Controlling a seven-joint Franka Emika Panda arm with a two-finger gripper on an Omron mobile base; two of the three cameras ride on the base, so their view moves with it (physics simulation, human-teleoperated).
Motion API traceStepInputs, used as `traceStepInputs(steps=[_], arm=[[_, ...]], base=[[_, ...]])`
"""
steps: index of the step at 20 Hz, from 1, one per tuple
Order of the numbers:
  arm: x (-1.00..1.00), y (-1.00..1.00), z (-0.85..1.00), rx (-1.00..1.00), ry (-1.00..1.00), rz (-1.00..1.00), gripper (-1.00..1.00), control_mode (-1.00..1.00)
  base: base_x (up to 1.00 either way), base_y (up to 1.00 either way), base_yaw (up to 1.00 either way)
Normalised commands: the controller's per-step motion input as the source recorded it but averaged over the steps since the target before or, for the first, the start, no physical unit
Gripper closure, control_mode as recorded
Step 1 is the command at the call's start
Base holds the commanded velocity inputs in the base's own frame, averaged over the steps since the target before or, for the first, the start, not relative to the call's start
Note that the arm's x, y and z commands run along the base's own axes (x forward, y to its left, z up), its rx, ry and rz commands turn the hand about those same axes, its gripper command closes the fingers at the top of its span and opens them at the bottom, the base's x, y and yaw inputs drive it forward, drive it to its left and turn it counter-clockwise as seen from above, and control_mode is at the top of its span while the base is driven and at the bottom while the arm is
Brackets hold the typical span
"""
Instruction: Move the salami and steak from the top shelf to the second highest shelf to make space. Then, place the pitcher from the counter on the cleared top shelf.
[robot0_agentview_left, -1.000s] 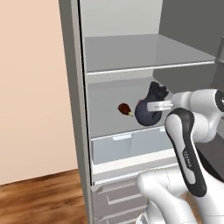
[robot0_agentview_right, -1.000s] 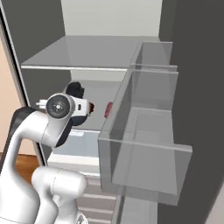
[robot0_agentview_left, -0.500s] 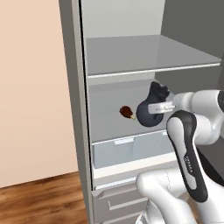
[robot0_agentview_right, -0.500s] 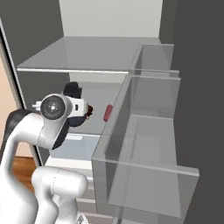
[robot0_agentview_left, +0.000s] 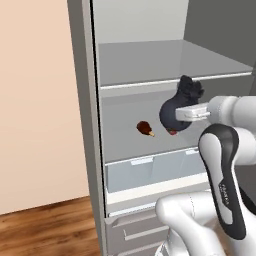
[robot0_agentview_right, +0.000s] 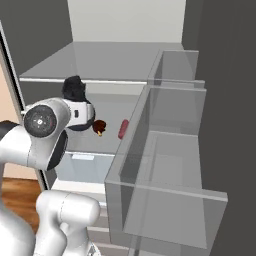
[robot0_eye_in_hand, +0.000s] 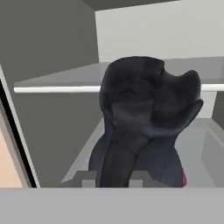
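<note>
Two meats, steak (robot0_agentview_left: 145, 128) and salami (robot0_agentview_right: 123, 129), lie behind the pitcher (robot0_agentview_left: 179, 109) the jaws clamp.

No readable text — only tiny, illegible lettering on the robot arm (robot0_agentview_left: 226, 192) — nothing else

- The white Franka arm with dark joints (robot0_agentview_left: 222, 170) rises from the base, bends at a dark elbow and reaches level toward the open fridge.
- Its wrist lies roughly horizontal, hand pointing into the fridge opening.
- The two-finger gripper (robot0_agentview_left: 179, 114) is clamped narrowly on the dark navy-black bulbous pitcher (robot0_agentview_left: 181, 106), carrying it upright, clear of any surface.
</note>
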Motion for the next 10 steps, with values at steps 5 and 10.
traceStepInputs(steps=[5,10], arm=[[0.13,0.0,0.71,0.0,-0.01,0.0,1.0,-1.0],[0.26,-0.03,0.46,0.01,0.06,0.0,1.0,-1.0]], base=[[0.0,0.0,0.0],[0.0,0.0,0.0]])
